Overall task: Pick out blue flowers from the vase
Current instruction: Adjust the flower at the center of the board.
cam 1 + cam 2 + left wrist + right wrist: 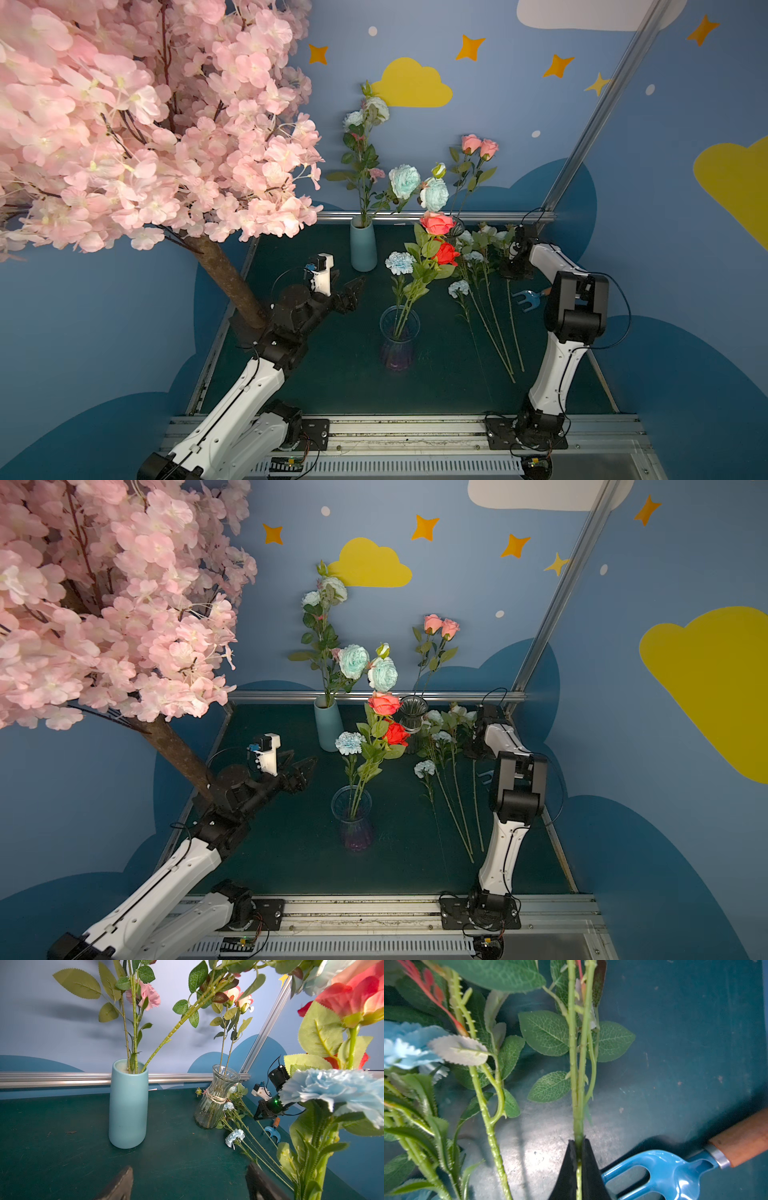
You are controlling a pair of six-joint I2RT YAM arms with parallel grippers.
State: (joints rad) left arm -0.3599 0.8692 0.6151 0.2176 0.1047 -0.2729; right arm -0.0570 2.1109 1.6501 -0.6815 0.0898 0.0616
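A clear glass vase (397,336) (352,818) stands mid-table, holding one blue flower (400,262) (332,1088) and red roses (445,253). Several blue flowers (459,287) (234,1136) lie on the mat to its right, stems pointing toward the front. My right gripper (515,268) (579,1142) is low over their leafy ends, shut on one green thorny stem (574,1064) whose head is out of view. My left gripper (353,291) (190,1180) hovers left of the vase, open with nothing between its fingers (122,1182).
A blue ceramic vase (363,245) at the back holds tall blue-white blooms (405,180) and a pink one. A ribbed glass vase (455,228) holds pink roses (478,145). A blue garden fork (664,1169) lies beside the right gripper. A pink blossom tree (145,124) overhangs the left.
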